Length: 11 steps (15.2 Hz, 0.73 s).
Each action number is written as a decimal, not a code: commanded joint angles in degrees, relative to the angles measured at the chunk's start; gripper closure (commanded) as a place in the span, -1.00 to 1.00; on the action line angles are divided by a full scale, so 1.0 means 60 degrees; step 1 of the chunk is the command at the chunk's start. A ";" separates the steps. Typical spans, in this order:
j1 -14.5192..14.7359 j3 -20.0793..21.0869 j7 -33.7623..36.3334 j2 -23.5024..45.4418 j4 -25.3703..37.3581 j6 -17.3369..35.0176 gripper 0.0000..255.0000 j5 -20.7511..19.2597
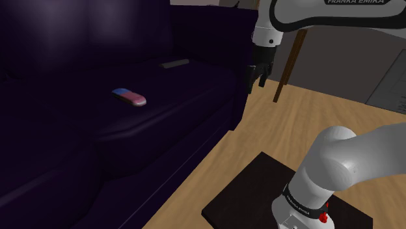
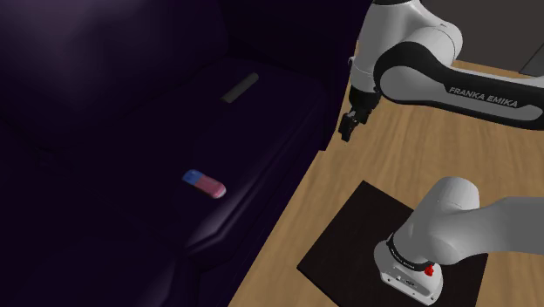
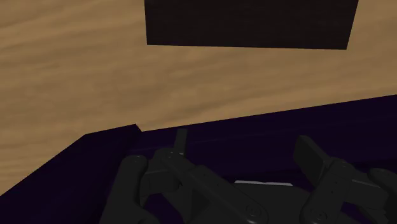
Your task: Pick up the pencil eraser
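Observation:
The pencil eraser [image 1: 129,97], pink with a blue end, lies flat on the dark purple sofa seat [image 1: 162,110]. In the second exterior view the eraser [image 2: 204,183] sits mid-cushion. My black gripper [image 1: 255,81] hangs in the air by the sofa's end, well off to the shoulder view's right of the eraser and apart from it. From the second exterior camera the gripper [image 2: 347,131] is over the line where sofa meets floor. In the wrist view the gripper [image 3: 243,141] is open, its fingers [image 3: 181,137] apart with nothing between them.
A flat grey object [image 1: 175,63] lies farther back on the seat, also seen as the grey object [image 2: 240,89]. Wooden floor [image 1: 273,130] runs beside the sofa. The black base plate [image 1: 254,188] holds the arm. A brown wooden leg [image 1: 289,68] stands behind the gripper.

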 commanded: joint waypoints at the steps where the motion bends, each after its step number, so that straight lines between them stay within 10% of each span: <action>1: 0.0000 0.0000 0.0000 0.0000 0.0000 0.0000 -1.00 0.0000; 11: 0.0820 0.1554 0.1339 0.2191 0.1809 0.0322 -1.00 0.1025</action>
